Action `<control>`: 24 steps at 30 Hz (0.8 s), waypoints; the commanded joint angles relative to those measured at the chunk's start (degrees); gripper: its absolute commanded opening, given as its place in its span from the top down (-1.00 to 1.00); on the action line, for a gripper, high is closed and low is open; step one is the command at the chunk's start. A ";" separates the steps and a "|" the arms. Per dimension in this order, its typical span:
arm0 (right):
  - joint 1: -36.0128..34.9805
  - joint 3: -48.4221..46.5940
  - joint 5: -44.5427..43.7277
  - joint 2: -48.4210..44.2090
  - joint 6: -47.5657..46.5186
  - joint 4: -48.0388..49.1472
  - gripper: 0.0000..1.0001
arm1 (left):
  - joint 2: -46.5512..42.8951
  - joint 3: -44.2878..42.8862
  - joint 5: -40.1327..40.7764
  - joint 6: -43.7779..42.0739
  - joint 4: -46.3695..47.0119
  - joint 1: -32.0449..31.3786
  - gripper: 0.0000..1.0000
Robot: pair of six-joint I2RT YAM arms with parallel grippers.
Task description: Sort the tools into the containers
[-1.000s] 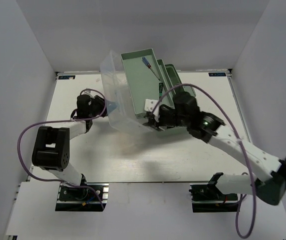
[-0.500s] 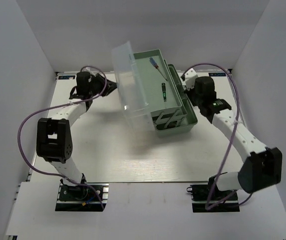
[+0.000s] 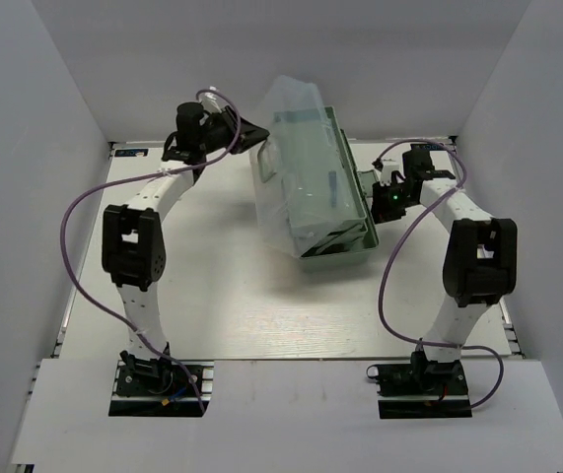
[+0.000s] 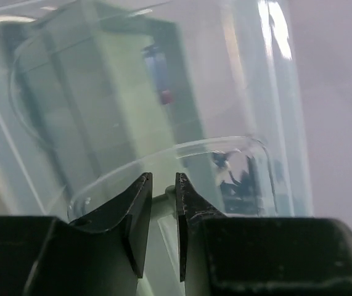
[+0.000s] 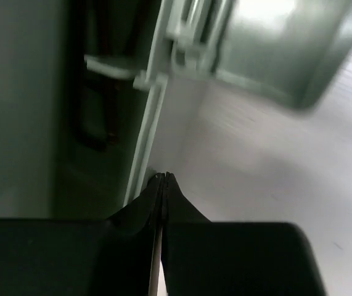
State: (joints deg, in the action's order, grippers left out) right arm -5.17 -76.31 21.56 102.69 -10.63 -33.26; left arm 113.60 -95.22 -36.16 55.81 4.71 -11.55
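The mint-green toolbox [image 3: 345, 243] stands at the back middle of the table, its clear lid [image 3: 296, 168] lying tilted over the trays. My left gripper [image 3: 255, 133] is at the lid's far left edge; in the left wrist view its jaws [image 4: 163, 185] stand nearly together at the lid's handle. A blue-handled screwdriver [image 4: 157, 61] shows blurred through the lid. My right gripper [image 3: 370, 190] is shut and empty, its tips [image 5: 163, 177] against the toolbox's right side [image 5: 145, 142]. Other tools are hidden.
White walls close in the table on three sides. The toolbox stands near the back wall. Purple cables loop beside both arms. Bare white table [image 3: 232, 296] lies in front of the toolbox and to its left.
The clear lid has swung from the left over the trays. My left gripper rose and moved right with it. My right arm drew back to the box's right side.
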 commanded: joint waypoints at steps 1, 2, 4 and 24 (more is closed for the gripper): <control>-0.37 -5.59 19.65 2.16 4.13 -3.22 1.00 | 3.46 -5.49 -6.28 0.44 -3.03 -3.38 0.36; -0.28 -5.86 21.05 2.16 5.35 -2.78 1.00 | 5.64 -6.55 -7.42 0.96 -3.04 -3.91 0.36; -0.02 -5.86 22.12 2.25 5.62 -1.64 1.00 | 7.68 -9.89 -8.66 1.49 -3.74 -4.80 0.36; 2.97 9.60 -11.17 -23.06 0.96 -0.48 -0.81 | -32.10 20.47 14.01 -31.73 -21.33 -4.53 -0.96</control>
State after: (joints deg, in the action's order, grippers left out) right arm -1.91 -67.42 16.23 82.02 -10.59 -32.21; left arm 85.01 -86.54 -22.31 32.03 -10.79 -15.42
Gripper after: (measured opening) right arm 0.907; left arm 0.954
